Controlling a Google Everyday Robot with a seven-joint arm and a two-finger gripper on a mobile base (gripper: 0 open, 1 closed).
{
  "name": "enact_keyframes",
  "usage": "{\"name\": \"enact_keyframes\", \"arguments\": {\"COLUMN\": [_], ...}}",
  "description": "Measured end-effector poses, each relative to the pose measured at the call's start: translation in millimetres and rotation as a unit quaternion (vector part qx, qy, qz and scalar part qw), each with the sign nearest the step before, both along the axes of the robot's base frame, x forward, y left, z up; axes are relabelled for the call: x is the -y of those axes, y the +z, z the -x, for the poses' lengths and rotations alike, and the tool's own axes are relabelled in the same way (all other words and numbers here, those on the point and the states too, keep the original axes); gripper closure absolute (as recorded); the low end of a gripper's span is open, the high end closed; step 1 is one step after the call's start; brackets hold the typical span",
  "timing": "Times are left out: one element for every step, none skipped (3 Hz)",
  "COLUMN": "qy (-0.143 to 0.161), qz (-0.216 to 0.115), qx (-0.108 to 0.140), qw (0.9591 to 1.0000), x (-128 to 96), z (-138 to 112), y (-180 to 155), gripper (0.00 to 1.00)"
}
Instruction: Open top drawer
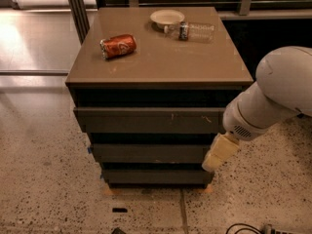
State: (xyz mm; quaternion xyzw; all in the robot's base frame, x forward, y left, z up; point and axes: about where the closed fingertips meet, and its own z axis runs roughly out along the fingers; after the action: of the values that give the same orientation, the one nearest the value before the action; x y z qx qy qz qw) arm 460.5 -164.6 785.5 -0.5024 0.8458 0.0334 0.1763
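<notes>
camera view shows the top drawer (pixel 146 120) closed, its scratched front just under the cabinet top (pixel 161 65). the pale yellow gripper (pixel 219 154) hangs at the cabinet's right front corner, beside the middle drawer front (pixel 146 153), below the top drawer's right end. whether it is open or closed cannot be told. a red can (pixel 118 46), a pale dish (pixel 167 17) and a clear bottle (pixel 190 31) lie on top.

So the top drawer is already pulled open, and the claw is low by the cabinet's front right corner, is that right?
Not quite. The camera view shows the top drawer shut: its front sits back under the cabinet top and no inside shows. The claw is indeed low by the cabinet's front right corner.
</notes>
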Motion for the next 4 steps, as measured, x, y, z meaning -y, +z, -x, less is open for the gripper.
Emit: {"name": "enact_keyframes", "arguments": {"qy": [0.001, 0.009, 0.021, 0.018], "qz": [-0.003, -0.017, -0.05, -0.09], "qx": [0.0, -0.004, 0.028, 0.068], "qw": [1.0, 0.9998, 0.9981, 0.9935], "x": [-1, -6, -16, -27], "z": [0, 1, -21, -57], "y": [-2, -14, -40, -63], "gripper": [0.0, 0.0, 0.0, 0.0]}}
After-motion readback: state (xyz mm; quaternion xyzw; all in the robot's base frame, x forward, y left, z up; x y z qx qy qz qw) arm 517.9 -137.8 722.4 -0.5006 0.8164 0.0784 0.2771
